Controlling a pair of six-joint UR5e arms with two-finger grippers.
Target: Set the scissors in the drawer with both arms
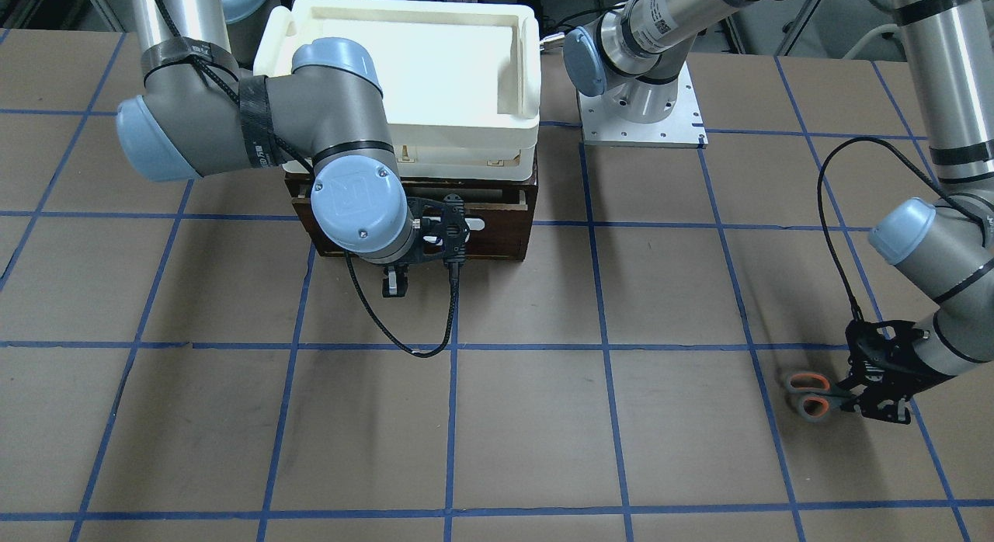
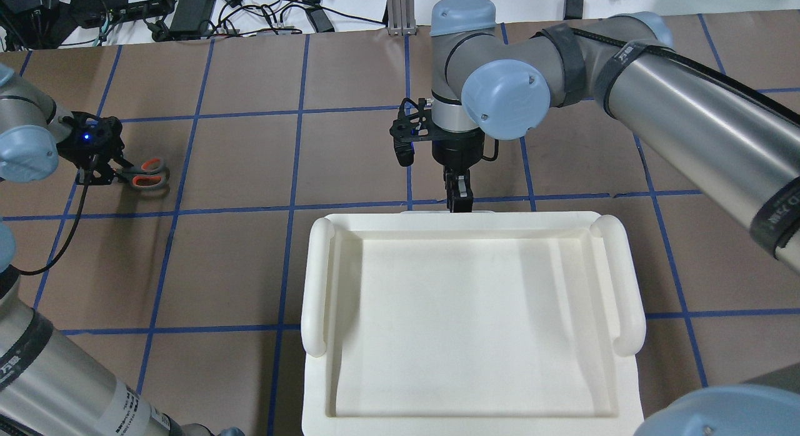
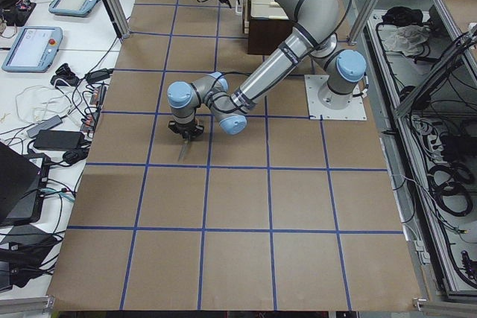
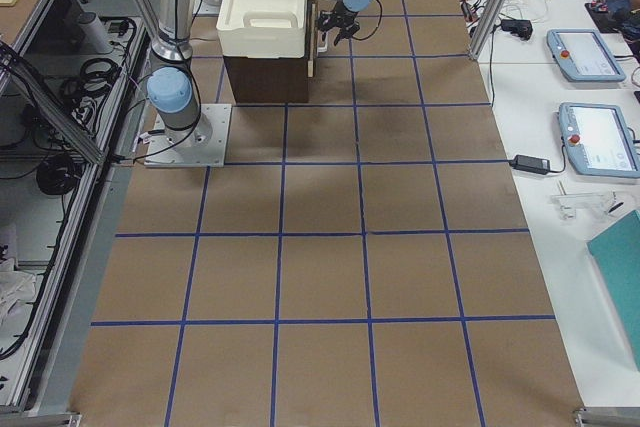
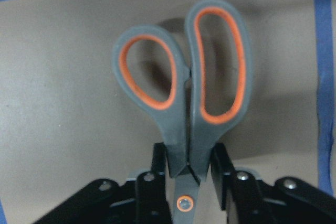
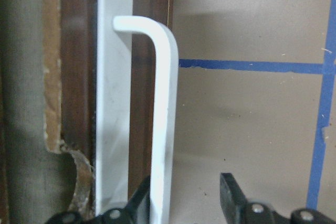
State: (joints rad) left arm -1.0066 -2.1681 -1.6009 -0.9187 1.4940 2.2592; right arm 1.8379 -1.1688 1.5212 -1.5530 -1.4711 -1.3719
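Note:
The scissors [image 1: 811, 394] have grey handles with orange-lined loops and lie low over the brown table far out on my left side; they also show in the overhead view [image 2: 145, 173]. My left gripper [image 1: 862, 393] is shut on the scissors [image 5: 184, 93] just above the pivot, with a finger pressed on each side. The dark brown drawer [image 1: 505, 235] sits slightly open under a white tray. My right gripper [image 6: 184, 190] is open and straddles the drawer's white bar handle [image 6: 163, 108], one finger behind the bar and one well clear of it. It hangs at the drawer front [image 2: 458, 202].
A large white plastic tray [image 2: 315, 280] sits on top of the drawer box and hides it from above. The left arm's base plate [image 1: 641, 123] is bolted beside the box. Blue tape lines grid the brown table. Operators' desks with tablets stand beyond the table edge [image 4: 590, 137].

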